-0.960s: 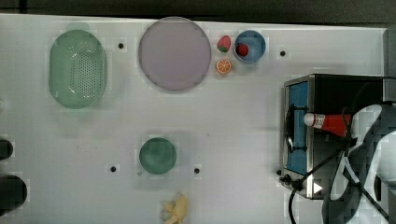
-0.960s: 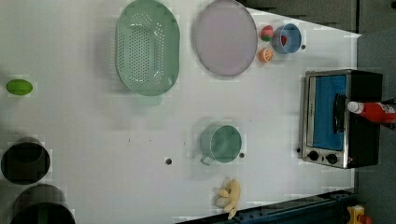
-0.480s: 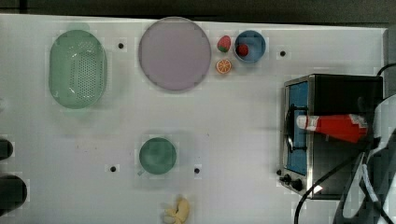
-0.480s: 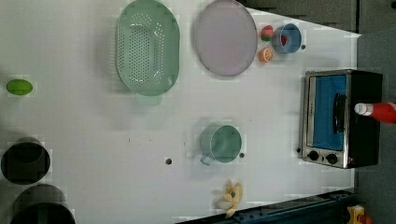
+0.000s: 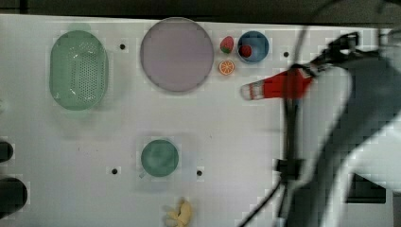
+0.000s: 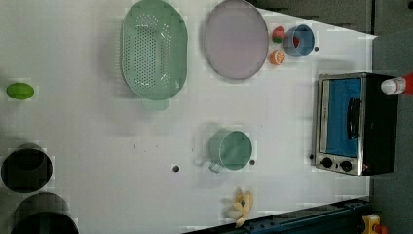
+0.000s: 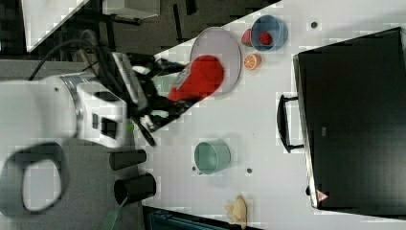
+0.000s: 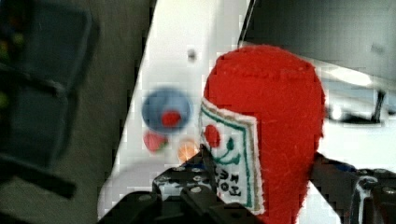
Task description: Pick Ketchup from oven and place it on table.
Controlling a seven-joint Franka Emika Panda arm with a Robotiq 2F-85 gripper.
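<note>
Bright even light, soft shadows on the white table (image 5: 227, 123), blocky pixelation throughout, blurred arm (image 5: 350, 142), soft wrist-view background.

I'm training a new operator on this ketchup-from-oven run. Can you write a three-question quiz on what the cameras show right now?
1. True or false: the gripper is shut on the Ketchup.
2. In the top view, which lies nearer the bottle's white cap: (a) the orange slice, (b) the green mug, (c) the green colander?
3. What sits inside the blue bowl?

Key
1. True; the fingers clamp the bottle, lifted above the table, away from the oven.
2. (a).
3. A small red fruit.
</note>
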